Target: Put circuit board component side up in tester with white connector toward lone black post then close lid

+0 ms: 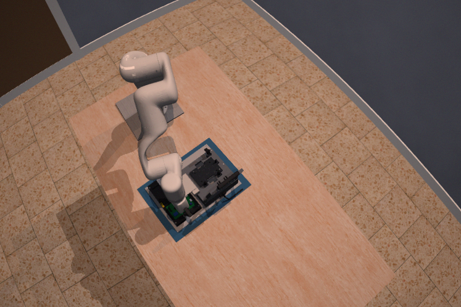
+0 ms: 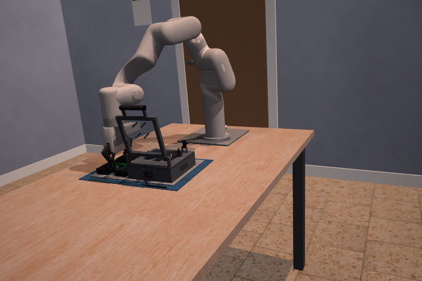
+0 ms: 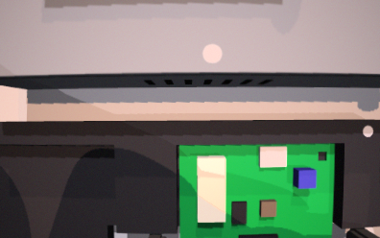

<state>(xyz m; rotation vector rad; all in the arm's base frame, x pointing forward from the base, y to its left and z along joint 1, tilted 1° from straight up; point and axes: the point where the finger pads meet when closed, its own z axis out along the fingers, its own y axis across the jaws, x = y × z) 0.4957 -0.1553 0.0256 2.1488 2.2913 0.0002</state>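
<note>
The green circuit board (image 1: pixel 191 201) (image 3: pixel 247 182) lies in the black tray (image 1: pixel 153 188) (image 2: pixel 102 170) (image 3: pixel 72 130), component side up. In the wrist view a long white block (image 3: pixel 211 192) is at its left and a blue part (image 3: pixel 305 178) at its right. My gripper (image 2: pixel 118 163) (image 3: pixel 256 234) is open, low over the tray, with its fingers at either side of the board; nothing is held. The tester (image 1: pixel 187 171) (image 2: pixel 163 172) (image 3: pixel 144 48) stands beside the tray, its lid (image 1: pixel 226 182) (image 2: pixel 158 135) raised. A black post (image 1: pixel 207 151) (image 2: pixel 184 145) stands alone near a tester corner. Its two pins are too small to tell.
A blue mat (image 1: pixel 245 184) (image 2: pixel 198 170) lies under the tray and tester on the wooden table (image 1: pixel 292 217) (image 2: pixel 118 225). The raised lid's black handle (image 2: pixel 133 107) stands high near my arm. A thin black bar (image 2: pixel 156 186) lies low in front of the tester.
</note>
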